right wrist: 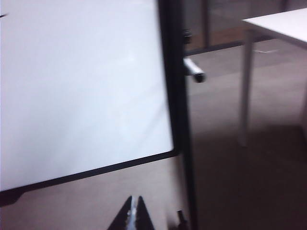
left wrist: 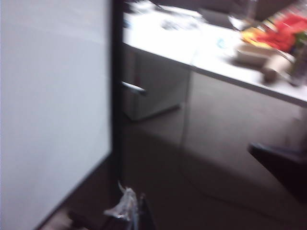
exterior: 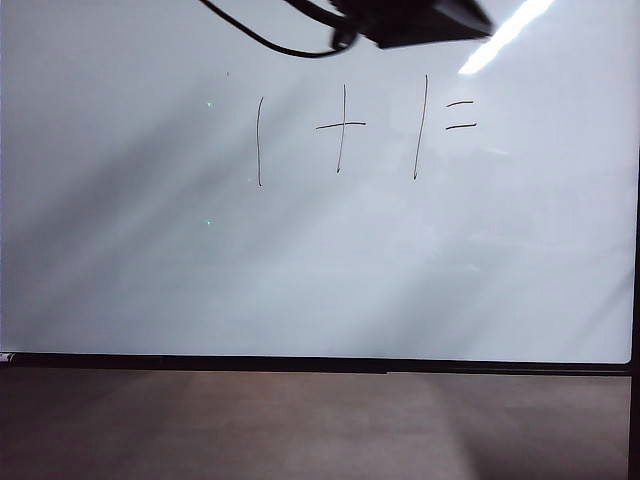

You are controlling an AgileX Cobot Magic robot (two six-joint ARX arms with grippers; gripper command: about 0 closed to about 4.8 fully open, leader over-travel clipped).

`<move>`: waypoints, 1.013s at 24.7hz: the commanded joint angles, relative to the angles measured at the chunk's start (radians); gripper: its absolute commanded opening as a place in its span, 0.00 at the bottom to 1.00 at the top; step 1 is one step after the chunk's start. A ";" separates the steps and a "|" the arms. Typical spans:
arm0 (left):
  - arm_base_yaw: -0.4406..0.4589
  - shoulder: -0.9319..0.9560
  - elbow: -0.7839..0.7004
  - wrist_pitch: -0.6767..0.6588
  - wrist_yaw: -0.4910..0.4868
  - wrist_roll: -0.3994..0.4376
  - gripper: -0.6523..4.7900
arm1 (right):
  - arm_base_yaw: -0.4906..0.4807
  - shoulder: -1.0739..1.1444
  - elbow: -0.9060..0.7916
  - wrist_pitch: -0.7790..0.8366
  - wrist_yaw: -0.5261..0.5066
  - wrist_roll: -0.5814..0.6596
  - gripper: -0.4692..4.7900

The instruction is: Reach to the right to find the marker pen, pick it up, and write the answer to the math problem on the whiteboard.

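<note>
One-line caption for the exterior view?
Whiteboard bearing handwritten "1 + 1 =", no answer yet; black device with cable overhangs top edge.

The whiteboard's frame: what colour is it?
Black, on the whiteboard; clearest in the right wrist view.

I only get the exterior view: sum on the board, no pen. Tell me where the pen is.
Observer: The right wrist view shows a short grey stick, probably the marker pen, jutting out just past the whiteboard's black side frame.
Operator: Report the gripper on that arm.
Observer: The right gripper is shut and empty, near the board's lower corner, well apart from the stick.
Operator: Now the other arm.
Observer: The left gripper is also beside that side frame; it is shut too.
</note>
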 commanded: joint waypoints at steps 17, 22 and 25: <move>-0.053 0.001 0.007 -0.006 0.003 0.000 0.11 | -0.051 0.552 0.905 0.251 0.166 -0.347 0.09; -0.053 0.001 0.007 -0.005 0.003 0.000 0.11 | -0.248 0.897 1.170 0.309 0.006 -0.316 0.09; -0.053 0.001 0.007 -0.006 0.003 0.000 0.11 | -0.461 1.053 1.187 0.310 -0.261 -0.144 0.09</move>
